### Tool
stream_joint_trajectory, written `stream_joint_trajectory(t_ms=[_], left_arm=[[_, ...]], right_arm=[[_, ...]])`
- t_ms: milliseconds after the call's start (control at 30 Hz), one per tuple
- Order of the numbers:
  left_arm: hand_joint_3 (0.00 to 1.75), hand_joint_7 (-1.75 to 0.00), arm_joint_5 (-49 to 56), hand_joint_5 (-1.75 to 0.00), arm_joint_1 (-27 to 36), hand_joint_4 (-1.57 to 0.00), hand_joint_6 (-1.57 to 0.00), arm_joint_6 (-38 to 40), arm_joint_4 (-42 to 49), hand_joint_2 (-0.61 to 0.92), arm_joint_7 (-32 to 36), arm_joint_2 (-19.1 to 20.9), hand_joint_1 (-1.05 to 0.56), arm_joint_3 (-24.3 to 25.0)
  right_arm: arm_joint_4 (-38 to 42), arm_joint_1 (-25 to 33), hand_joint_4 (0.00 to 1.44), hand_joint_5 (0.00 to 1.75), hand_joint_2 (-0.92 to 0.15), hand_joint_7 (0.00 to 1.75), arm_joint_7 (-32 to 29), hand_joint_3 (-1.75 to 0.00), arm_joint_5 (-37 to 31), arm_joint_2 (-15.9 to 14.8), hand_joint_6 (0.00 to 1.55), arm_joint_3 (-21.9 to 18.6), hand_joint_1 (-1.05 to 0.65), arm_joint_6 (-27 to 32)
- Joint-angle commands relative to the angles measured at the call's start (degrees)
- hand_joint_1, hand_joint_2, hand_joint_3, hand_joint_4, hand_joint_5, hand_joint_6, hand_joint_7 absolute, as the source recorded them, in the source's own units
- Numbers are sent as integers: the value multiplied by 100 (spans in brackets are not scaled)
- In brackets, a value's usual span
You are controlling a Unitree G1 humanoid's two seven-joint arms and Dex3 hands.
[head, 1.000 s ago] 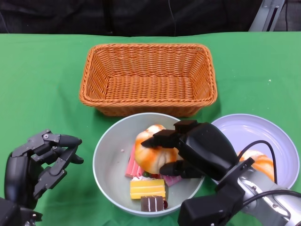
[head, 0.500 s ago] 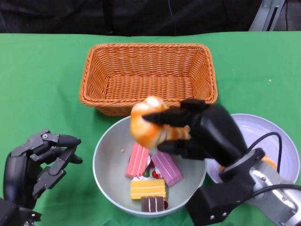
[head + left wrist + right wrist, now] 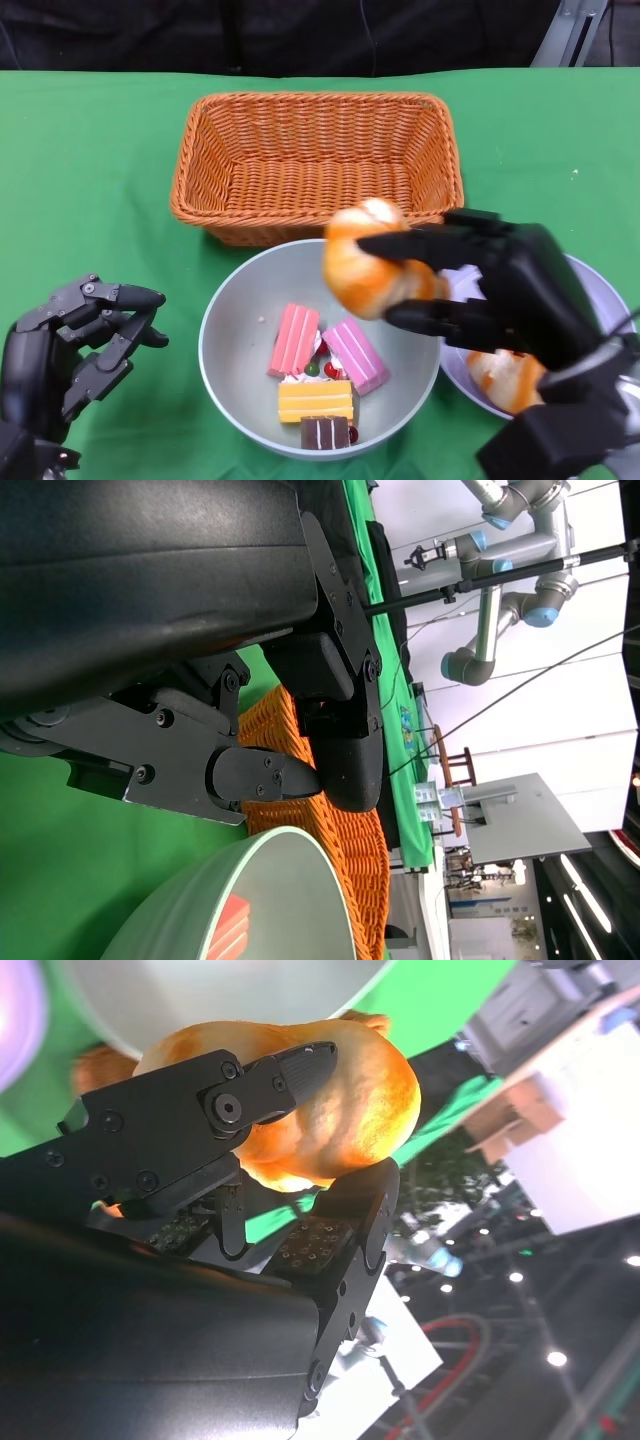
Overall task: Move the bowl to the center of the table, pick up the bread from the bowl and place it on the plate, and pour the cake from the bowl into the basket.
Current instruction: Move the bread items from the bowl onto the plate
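Nearest the table's front edge, the left hand (image 3: 75, 345) idles with fingers curled on nothing, left of the bowl (image 3: 232, 305), which holds only the cake pieces (image 3: 318, 365). The right hand (image 3: 500, 290) grips the bread (image 3: 372, 262) above the bowl's right rim; the plate (image 3: 595, 290), already carrying another bread (image 3: 505, 375), lies just to its right, so the carry likely runs rightward. Beyond, the basket (image 3: 315, 165) sits mid-table on green cloth (image 3: 90, 170).
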Motion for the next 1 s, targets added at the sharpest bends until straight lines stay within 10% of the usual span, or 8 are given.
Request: stream_joint_trajectory(t_ms=[33,533,1000], left_arm=[[29,-83,-100,-124,0,-86,-97,10,24,92,-24,104,-17,46],[26,-82,-53,-121,18,-88,-99,-4,59,92,50,106,-18,52],[26,-81,-111,-119,15,-88,-99,-10,92,92,-12,133,-19,65]], right_arm=[[-155,208,84,136,-86,53,141,-1,204,-188,105,-311,-10,58],[-62,588,83,137,-88,55,320,-1,177,-551,102,-1026,-12,184],[1908,303,78,140,-92,43,-292,-1,-70,-799,102,-1165,-11,402]])
